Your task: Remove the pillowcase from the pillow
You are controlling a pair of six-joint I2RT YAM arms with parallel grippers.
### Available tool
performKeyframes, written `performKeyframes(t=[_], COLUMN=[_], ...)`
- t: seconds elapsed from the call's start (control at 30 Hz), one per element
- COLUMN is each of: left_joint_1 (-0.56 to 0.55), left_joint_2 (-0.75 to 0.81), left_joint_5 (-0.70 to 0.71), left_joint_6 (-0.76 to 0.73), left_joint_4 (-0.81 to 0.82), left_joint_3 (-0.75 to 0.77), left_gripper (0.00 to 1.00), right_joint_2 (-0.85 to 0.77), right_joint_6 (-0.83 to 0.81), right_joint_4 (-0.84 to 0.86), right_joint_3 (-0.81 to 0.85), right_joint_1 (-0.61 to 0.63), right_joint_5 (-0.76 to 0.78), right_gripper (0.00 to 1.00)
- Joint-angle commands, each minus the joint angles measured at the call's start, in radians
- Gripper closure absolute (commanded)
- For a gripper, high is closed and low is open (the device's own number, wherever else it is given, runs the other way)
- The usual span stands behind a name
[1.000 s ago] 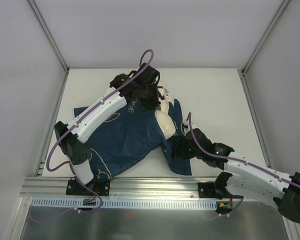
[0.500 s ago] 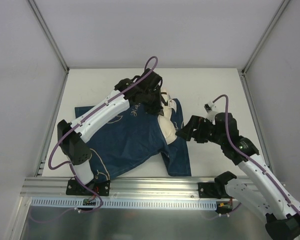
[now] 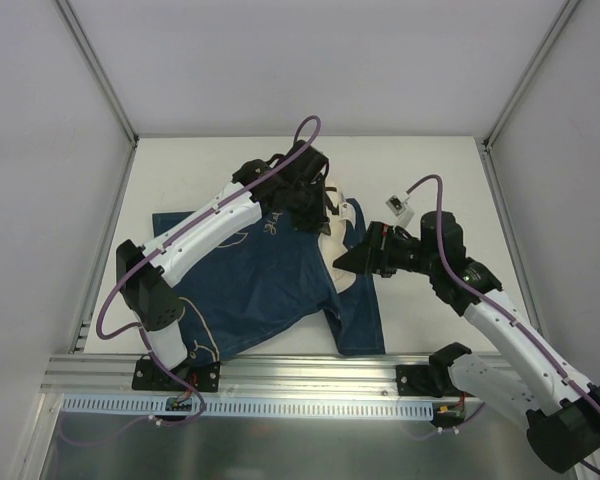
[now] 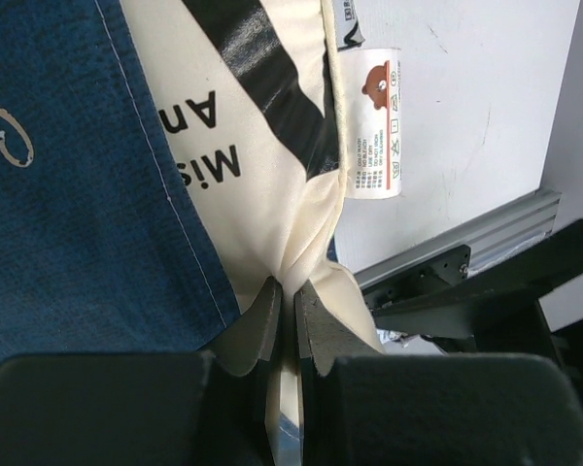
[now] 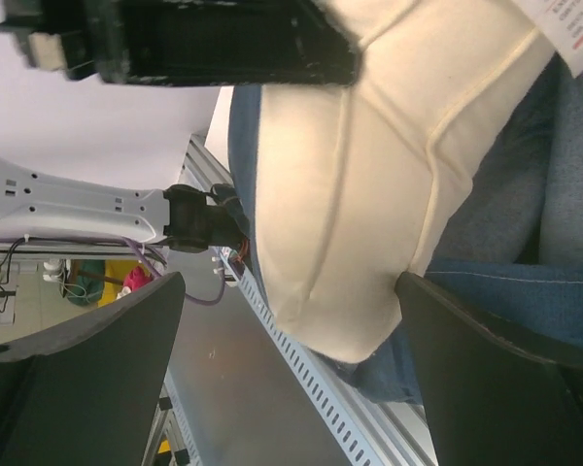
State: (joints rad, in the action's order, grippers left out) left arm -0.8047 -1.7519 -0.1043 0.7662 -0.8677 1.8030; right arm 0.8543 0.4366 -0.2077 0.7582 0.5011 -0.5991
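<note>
Between the left gripper [image 4: 284,320] fingers: a fold of the pillow [image 4: 272,209], clamped tight, with the pillowcase [image 4: 68,194] just beside. Right gripper [image 5: 290,286] spread wide, pillow corner between its fingers.

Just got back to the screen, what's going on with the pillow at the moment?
The left end effector is shut on a fold of the plump cream pillow at its exposed end. The right end effector is open, with a finger on either side of the pillow's bare corner, gripping nothing. The limp navy-blue fabric pillowcase with cream drawings lies spread on the white table, and only one end of the pillow shows outside it, so the removal is not yet done.
</note>
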Motion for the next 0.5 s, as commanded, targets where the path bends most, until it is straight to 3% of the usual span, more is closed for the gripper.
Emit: performKeyframes(t=[0.0,0.17,0.23,0.27,0.33,0.43,0.47], left_joint_1=[-0.014,-0.019,-0.021,-0.022,-0.025,-0.027,-0.027], left_joint_2=[0.026,0.025,0.023,0.022,0.023,0.026,0.032], left_joint_5=[-0.052,-0.057,-0.058,-0.061,-0.063,-0.06,-0.058], left_joint_6=[0.01,0.012,0.012,0.012,0.012,0.01,0.01], left_joint_4=[0.078,0.081,0.085,0.085,0.085,0.085,0.085], left_joint_3=[0.016,0.016,0.016,0.018,0.019,0.019,0.018], left_gripper=[1.0,1.0,1.0,1.0,1.0,1.0,1.0], right_joint_2=[0.049,0.137,0.158,0.163,0.166,0.173,0.175], right_joint_6=[0.025,0.057,0.06,0.066,0.079,0.093,0.096], right_joint_4=[0.063,0.145,0.163,0.174,0.192,0.194,0.192], right_joint_3=[0.014,0.006,0.007,0.004,-0.011,-0.026,-0.033], right_joint_1=[0.001,0.023,0.042,0.045,0.047,0.045,0.045], right_joint_5=[0.012,0.002,0.008,0.005,0.015,0.041,0.047], right_gripper=[0.04,0.04,0.14,0.31,0.43,0.43,0.32])
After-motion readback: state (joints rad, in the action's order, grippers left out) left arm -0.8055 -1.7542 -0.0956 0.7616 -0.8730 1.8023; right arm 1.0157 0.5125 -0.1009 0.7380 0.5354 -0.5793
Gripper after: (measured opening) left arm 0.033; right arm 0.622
